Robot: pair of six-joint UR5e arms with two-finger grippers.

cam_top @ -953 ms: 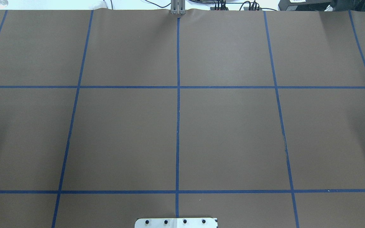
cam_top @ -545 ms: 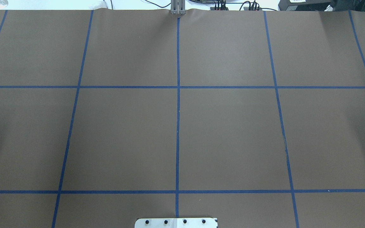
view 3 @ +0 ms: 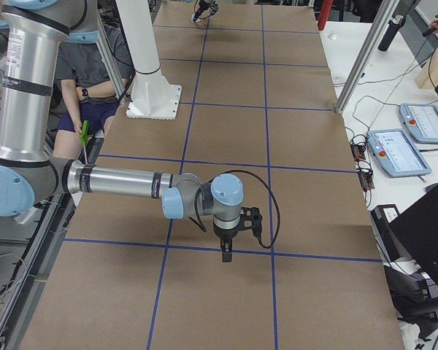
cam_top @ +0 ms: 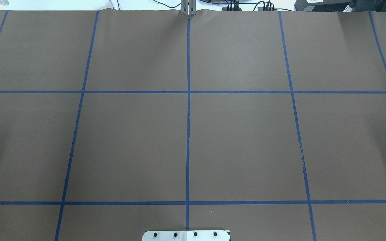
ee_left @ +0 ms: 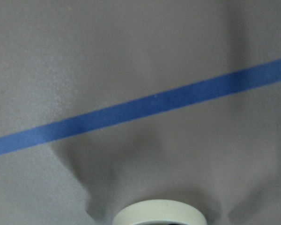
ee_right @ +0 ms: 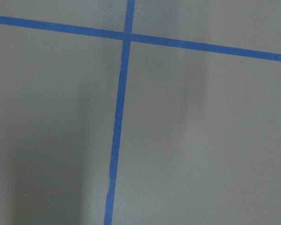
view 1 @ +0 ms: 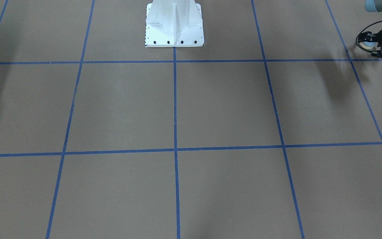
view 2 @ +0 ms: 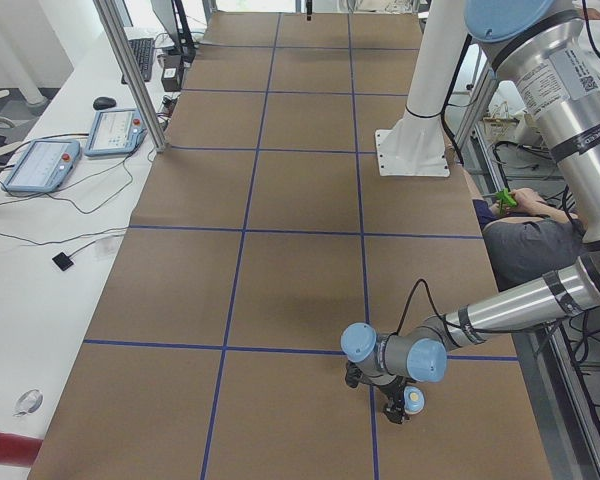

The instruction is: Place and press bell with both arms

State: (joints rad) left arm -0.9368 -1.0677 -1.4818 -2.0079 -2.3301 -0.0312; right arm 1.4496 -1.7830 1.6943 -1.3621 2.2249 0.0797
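Spotted the bell [view 2: 413, 400] at the table's [view 2: 290, 190] left end, just off the surface by a tape line [ee_left: 145, 110], pinched in the left gripper's [view 2: 402, 408] fingers. Couldn't tell spread or closed on the right gripper [view 3: 227, 254], well apart at the opposite end. Guessed straight down for set-down.

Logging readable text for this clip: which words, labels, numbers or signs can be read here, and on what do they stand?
No text is legible in any view.
Sticker on the left arm: print too small to read.
Label on the right arm: too small to read.
Teach pendant screens: too blurred to read.
White tag on the black box: too small to read.
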